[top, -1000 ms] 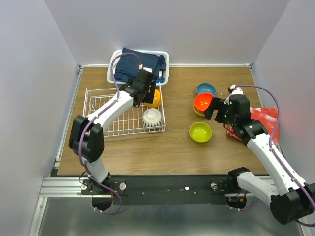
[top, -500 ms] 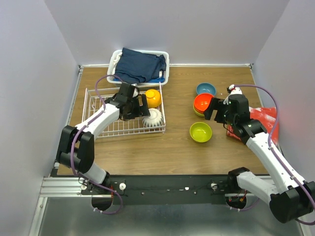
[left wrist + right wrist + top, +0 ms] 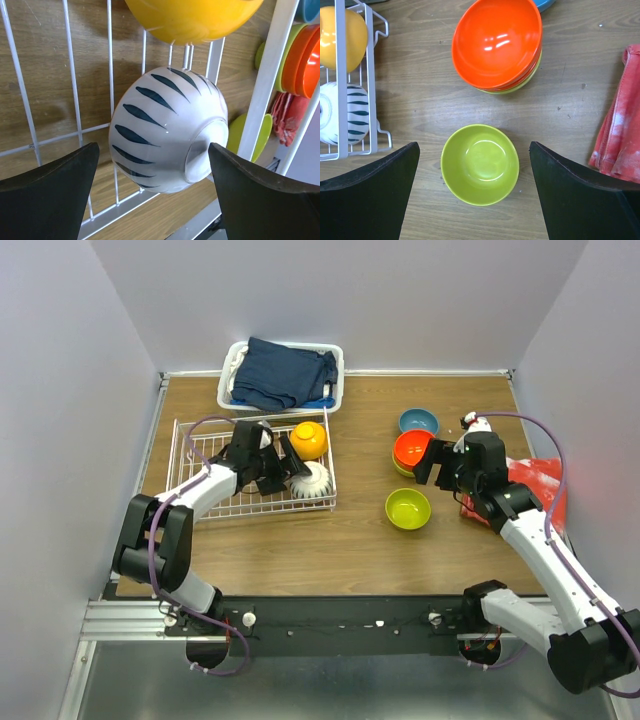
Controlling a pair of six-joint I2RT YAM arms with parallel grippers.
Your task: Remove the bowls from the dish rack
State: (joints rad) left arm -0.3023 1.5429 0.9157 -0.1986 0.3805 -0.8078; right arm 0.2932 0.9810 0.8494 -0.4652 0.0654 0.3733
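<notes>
Left arm, change: the left arm (image 3: 213,482) has come down from above the far right corner of the dish rack (image 3: 190,445). It is now lying low over the wires with its wrist turned toward the white ribbed bowl (image 3: 167,130).
Left jaws: standing wide open with one finger on either side of the white ribbed bowl. They are touching nothing and gripping nothing.
White ribbed bowl: resting tipped on its side in the rack's near right corner, just beside the orange-yellow bowl (image 3: 309,439). Its foot ring is showing in the left wrist view.
Right arm, change: none. The right arm (image 3: 482,472) is staying where it was, hovering over the desk (image 3: 300,540) to the right of the rack.
Right jaws: spread wide and holding nothing. They are framing the lime-green bowl (image 3: 480,164) in the right wrist view.
Unloaded: the blue bowl (image 3: 418,421), the stack topped by a red-orange bowl (image 3: 497,42) and the lone lime-green bowl are sitting on the desk, well apart from the rack.
Remaining: two bowls, the white and the orange-yellow, are sitting in the rack.
Meaning for the task: the left arm appears to be lining up a grasp on the white bowl. Closing the jaws is the likely next step, and the glossy curved wall may slip.
</notes>
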